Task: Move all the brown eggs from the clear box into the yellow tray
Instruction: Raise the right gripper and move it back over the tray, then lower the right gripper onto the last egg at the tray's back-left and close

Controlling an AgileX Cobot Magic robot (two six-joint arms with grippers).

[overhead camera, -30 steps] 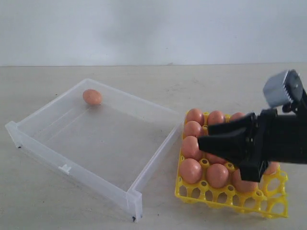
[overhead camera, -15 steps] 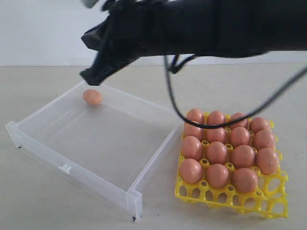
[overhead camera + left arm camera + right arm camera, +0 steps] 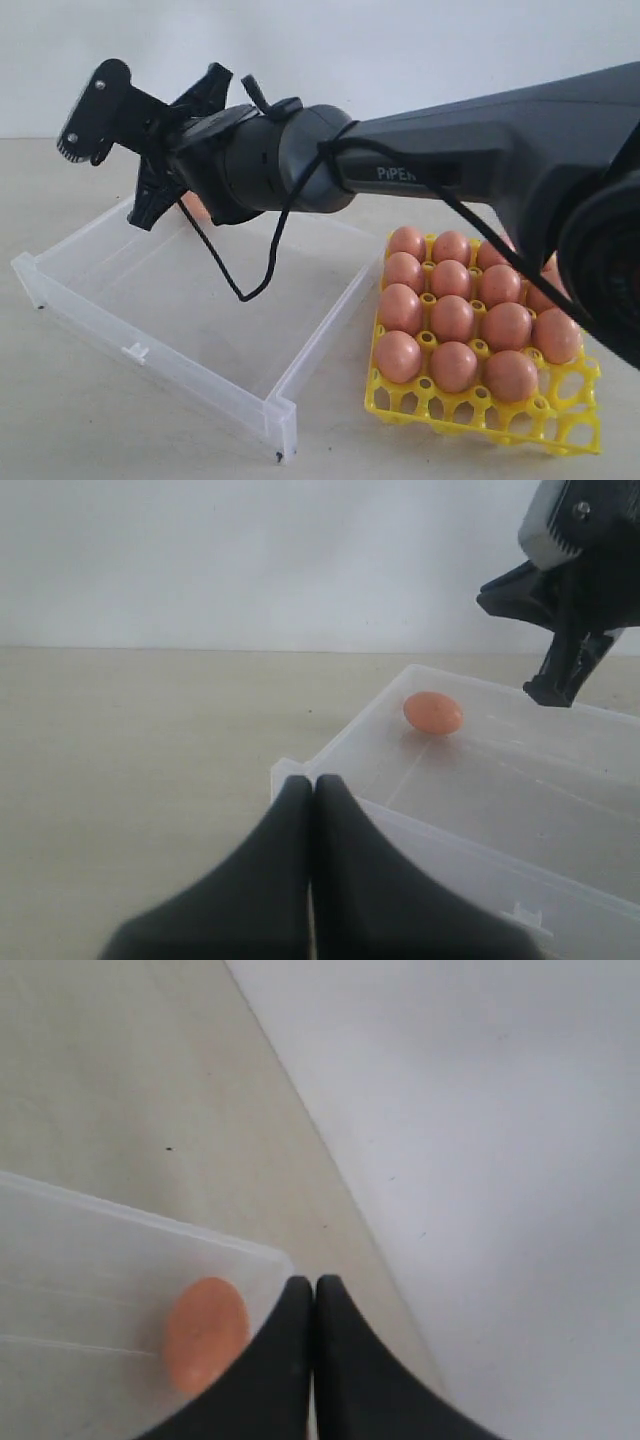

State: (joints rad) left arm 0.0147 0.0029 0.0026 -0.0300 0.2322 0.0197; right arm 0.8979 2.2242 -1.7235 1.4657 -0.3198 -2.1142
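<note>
right fingers (image 3: 292,1360) pressed together — near brown egg (image 3: 205,1332) in clear box (image 3: 200,380) | left fingers (image 3: 285,870) likewise

Orange-brown eggs (image 3: 453,318), bright yellow tray (image 3: 428,339), clear box (image 3: 150,355), black arm (image 3: 450,150), beige table (image 3: 100,430)

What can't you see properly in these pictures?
- Last brown egg: in the exterior view the right arm hides part of it.
- Yellow tray: in the exterior view the arm covers its far right corner, so its eggs cannot all be counted.
- Yellow tray again: outside the edges of both wrist views.
- Left gripper: outside the exterior view.
</note>
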